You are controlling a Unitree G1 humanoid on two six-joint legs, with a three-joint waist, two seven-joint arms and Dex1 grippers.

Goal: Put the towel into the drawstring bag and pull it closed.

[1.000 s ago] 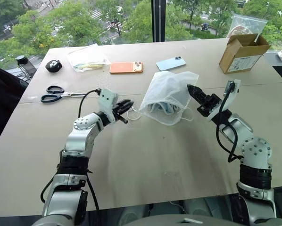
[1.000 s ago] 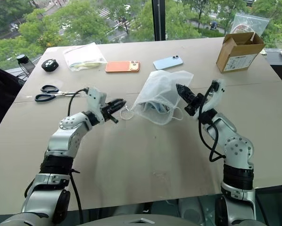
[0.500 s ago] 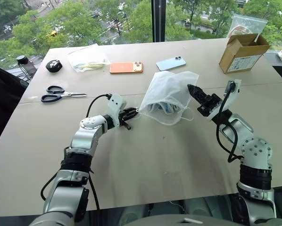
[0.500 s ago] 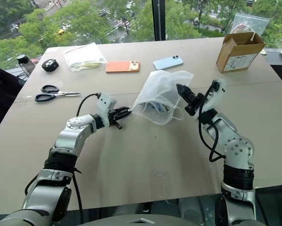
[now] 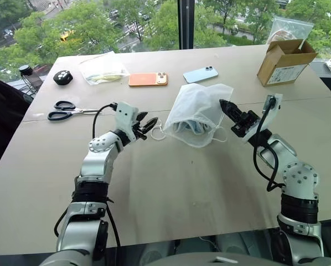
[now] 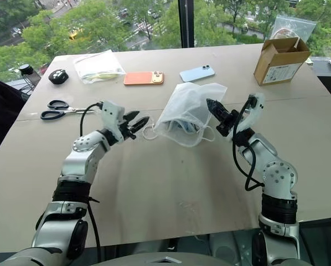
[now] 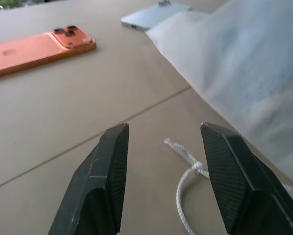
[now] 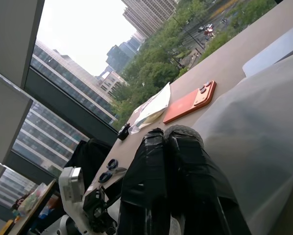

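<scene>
From the head views, the drawstring bag (image 5: 201, 111) sits on the tabletop (image 5: 171, 183) with the blue towel (image 5: 189, 126) inside. The right end effector (image 5: 225, 105), fingers pressed together, hovers above the bag's side.

In the left wrist view, the left end effector (image 7: 163, 147) has its fingers apart, empty, with the cord (image 7: 185, 169) between them. It might close and miss the thin cord, or pulling could drag the whole bag. No writing can be read.

Bright window daylight, soft shadows, sharp
</scene>
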